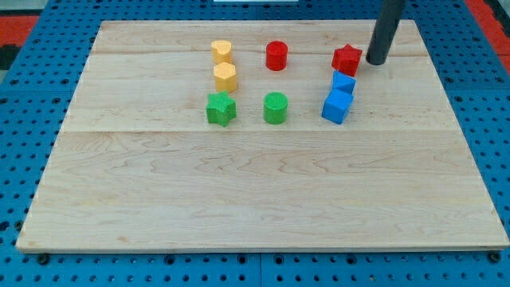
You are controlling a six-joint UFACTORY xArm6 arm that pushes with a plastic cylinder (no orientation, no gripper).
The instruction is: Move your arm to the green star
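The green star (221, 109) lies on the wooden board (263, 191), left of centre in the upper half. My tip (375, 60) is at the view's upper right, just right of the red star (347, 60) and far to the right of the green star. A green cylinder (275, 108) stands just right of the green star.
A yellow hexagon (225, 77) sits just above the green star, with a yellow heart-like block (221, 52) above that. A red cylinder (276, 56) is at top centre. Two blue blocks (343, 82) (336, 106) lie below the red star.
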